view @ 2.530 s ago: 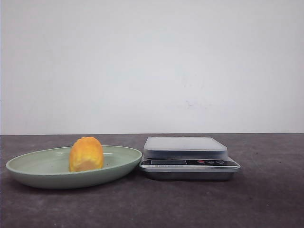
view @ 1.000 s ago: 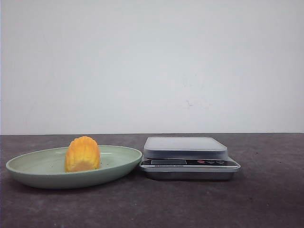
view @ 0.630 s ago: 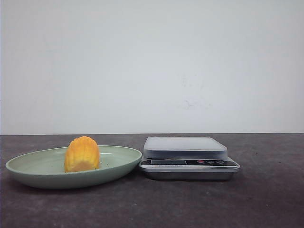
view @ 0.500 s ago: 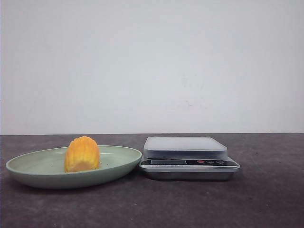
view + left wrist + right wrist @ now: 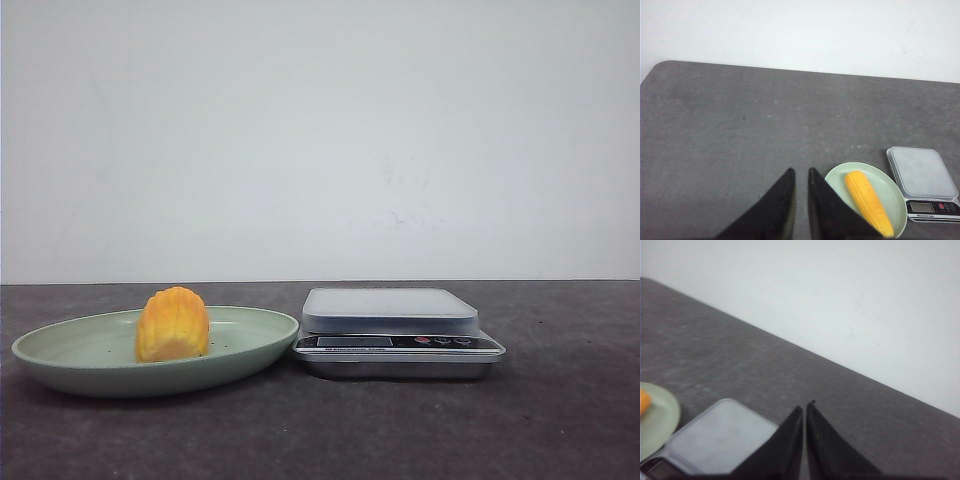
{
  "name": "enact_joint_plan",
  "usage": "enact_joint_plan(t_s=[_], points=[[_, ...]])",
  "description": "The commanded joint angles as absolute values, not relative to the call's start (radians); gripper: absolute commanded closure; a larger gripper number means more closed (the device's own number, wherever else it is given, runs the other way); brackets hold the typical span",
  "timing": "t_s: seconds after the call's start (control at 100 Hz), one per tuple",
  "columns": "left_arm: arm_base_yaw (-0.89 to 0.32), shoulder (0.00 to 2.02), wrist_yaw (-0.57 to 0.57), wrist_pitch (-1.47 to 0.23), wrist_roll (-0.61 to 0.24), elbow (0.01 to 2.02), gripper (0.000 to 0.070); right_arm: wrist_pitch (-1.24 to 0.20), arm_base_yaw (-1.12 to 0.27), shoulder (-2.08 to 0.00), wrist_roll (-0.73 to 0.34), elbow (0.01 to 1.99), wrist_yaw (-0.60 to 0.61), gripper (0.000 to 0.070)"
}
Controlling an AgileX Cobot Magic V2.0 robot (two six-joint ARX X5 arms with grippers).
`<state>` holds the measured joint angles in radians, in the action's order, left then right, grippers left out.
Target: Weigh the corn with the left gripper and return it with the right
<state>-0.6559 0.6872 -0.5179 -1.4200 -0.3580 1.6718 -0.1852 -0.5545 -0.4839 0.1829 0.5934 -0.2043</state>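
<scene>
The corn (image 5: 174,325) is a yellow-orange cob lying on a pale green plate (image 5: 250,345) at the left of the table, seen end-on. In the left wrist view the corn (image 5: 869,202) lies lengthwise on the plate (image 5: 895,192). A silver kitchen scale (image 5: 390,310) with a bare grey platform stands just right of the plate. My left gripper (image 5: 800,171) is high above the table beside the plate, its jaws a narrow slit apart and empty. My right gripper (image 5: 805,406) is shut and empty, high above the table by the scale (image 5: 720,437). Neither gripper shows in the front view.
The table (image 5: 560,420) is dark grey with a white wall behind it. The scale's display and buttons (image 5: 440,341) face the front. An edge of the plate (image 5: 655,425) and a sliver of corn (image 5: 644,402) show in the right wrist view.
The corn shifted slightly to the left on the plate between 2.5 s and 1.0 s ago and has stayed still since. Nothing else has moved.
</scene>
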Motion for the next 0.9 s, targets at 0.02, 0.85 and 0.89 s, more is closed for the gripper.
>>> enact_joint_plan(t_s=[0.02,0.85,0.89], points=[[-0.662,0.692,-0.516,-1.45,-0.359,1.692,0.07,-0.078,-0.513,-0.453,0.122,0.505,-0.202,0.0697],[-0.662,0.692,-0.517,-1.449,-0.359,1.693,0.07,-0.13,-0.13,-0.004,-0.093,0.013,0.078,0.0697],[-0.662,0.692,-0.517,-1.449,-0.359,1.693,0.07,-0.151,-0.13,-0.004,-0.092,0.013,0.078,0.0697]])
